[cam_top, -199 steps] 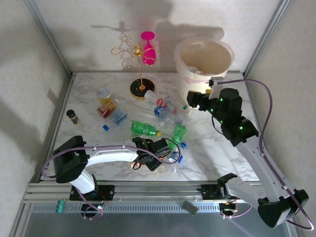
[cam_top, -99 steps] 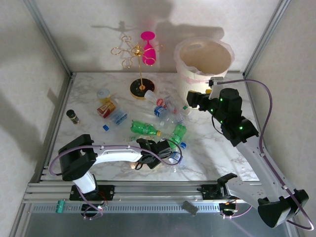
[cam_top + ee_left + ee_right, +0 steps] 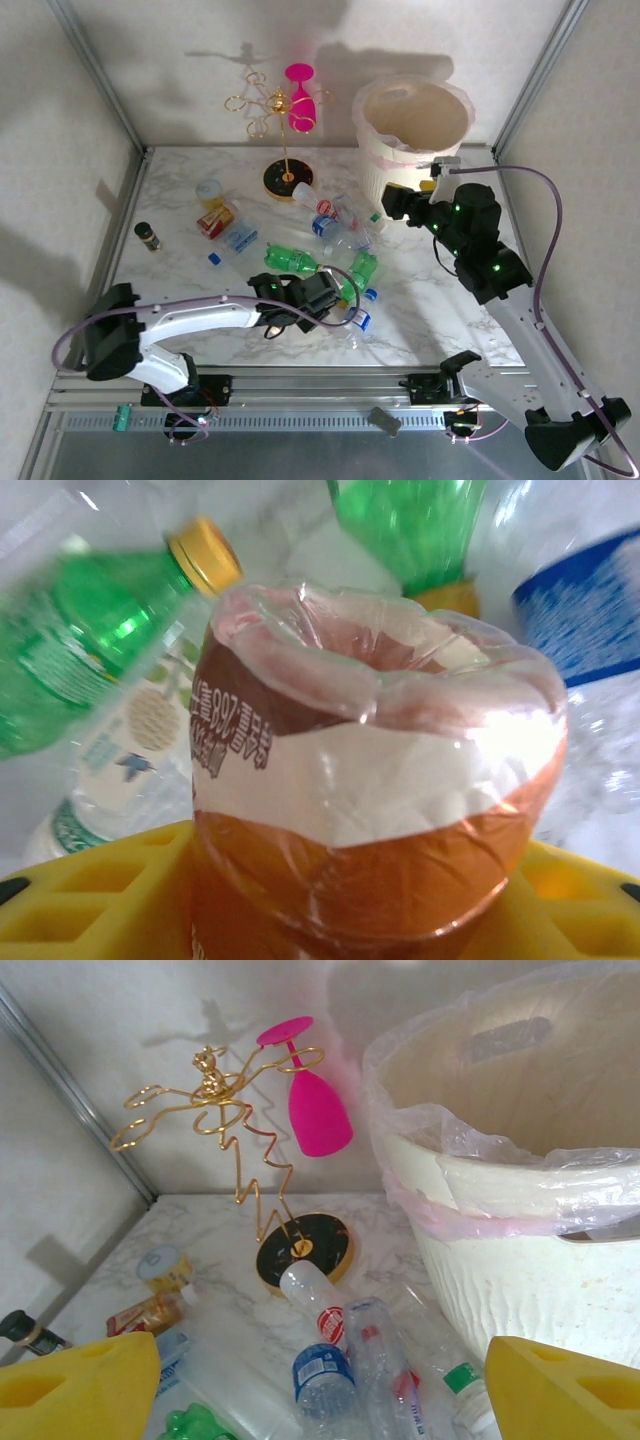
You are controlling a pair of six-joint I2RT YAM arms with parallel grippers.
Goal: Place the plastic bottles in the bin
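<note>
A copper-brown bottle with a white label band stands between the yellow fingers of my left gripper, which is closing on it. In the top view the left gripper lies low among the bottles at the table's front middle. Green bottles and clear bottles with blue labels lie around it. The cream bin, lined with a plastic bag, stands at the back right. My right gripper hovers open beside the bin, holding nothing.
A gold wire stand with a pink glass stands at the back middle. A small yellow tub, a brown-red packet and a dark vial sit at the left. Metal frame posts edge the table.
My left gripper is closing on the copper-brown bottle and the left arm has risen a little. The right arm has barely moved.
</note>
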